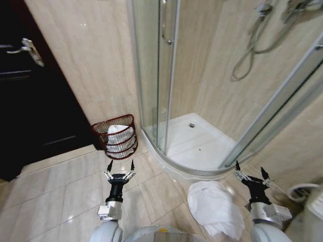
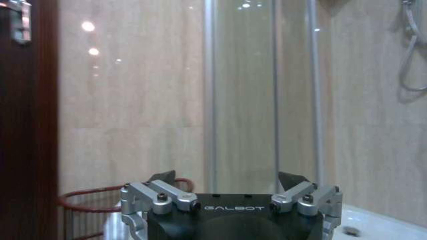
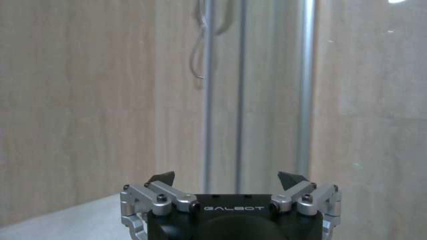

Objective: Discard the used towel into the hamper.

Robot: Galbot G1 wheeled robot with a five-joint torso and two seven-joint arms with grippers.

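Note:
A white towel (image 1: 216, 207) lies crumpled on the tiled floor between my two arms, closer to the right one. The hamper (image 1: 116, 135), a dark red wire basket, stands against the wall beside the shower, with white cloth inside it. Its rim (image 2: 83, 198) shows in the left wrist view. My left gripper (image 1: 120, 167) is open, held above the floor a short way in front of the hamper. My right gripper (image 1: 251, 171) is open too, to the right of the towel, with nothing between its fingers.
A curved glass shower cabin (image 1: 166, 75) with a raised white tray (image 1: 194, 146) fills the middle and right. A dark door (image 1: 30, 101) with a metal handle (image 1: 28, 49) is at the left. Open tiled floor lies before the hamper.

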